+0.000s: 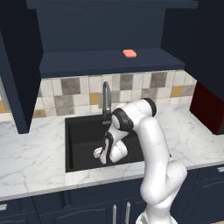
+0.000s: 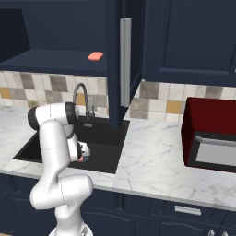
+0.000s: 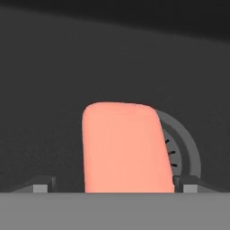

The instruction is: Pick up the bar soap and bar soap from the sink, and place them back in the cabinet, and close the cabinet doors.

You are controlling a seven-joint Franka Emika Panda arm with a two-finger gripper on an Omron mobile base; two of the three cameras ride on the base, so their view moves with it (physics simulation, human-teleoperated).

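One salmon-pink bar soap (image 3: 128, 148) lies on the black sink floor (image 3: 54, 99), partly covering the round steel drain (image 3: 183, 148). My gripper (image 3: 114, 186) is low inside the sink (image 1: 81, 131) and stands open, one fingertip (image 3: 41, 184) on each side of this bar without touching it. A sliver of the bar soap (image 2: 82, 159) shows under the hand (image 2: 84, 152). The second bar soap (image 1: 129, 53) (image 2: 96, 56) rests on the navy shelf (image 1: 87, 61) of the open cabinet. Both cabinet doors (image 1: 17, 65) (image 2: 114, 64) stand open.
The curved grey faucet (image 1: 106, 94) (image 2: 82, 94) rises behind the basin, close to my arm. A dark red appliance (image 2: 212, 138) (image 1: 210, 107) sits on the marble counter (image 1: 30, 153) to the right. The open right door's long silver handle (image 2: 124, 69) hangs over the sink's right edge.
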